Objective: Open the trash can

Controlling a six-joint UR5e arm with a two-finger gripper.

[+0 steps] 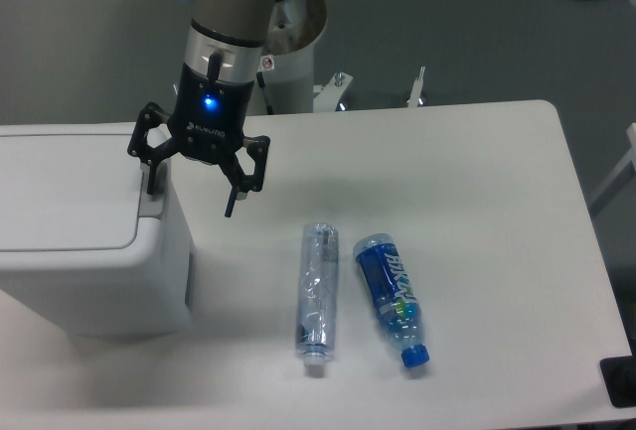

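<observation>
The trash can [84,241] is a big white-grey bin at the left of the table, its flat lid [60,192] lying closed. My gripper [191,194] hangs open at the bin's right rear corner. One black finger [151,176] sits at the lid's right edge, the other finger [235,198] hangs over the table to the right. Nothing is held between them.
A clear crushed bottle [318,286] lies on the white table [477,192] right of the bin. A blue-labelled bottle [390,296] with a blue cap lies just beside it. The arm's white pedestal [293,43] stands behind the table.
</observation>
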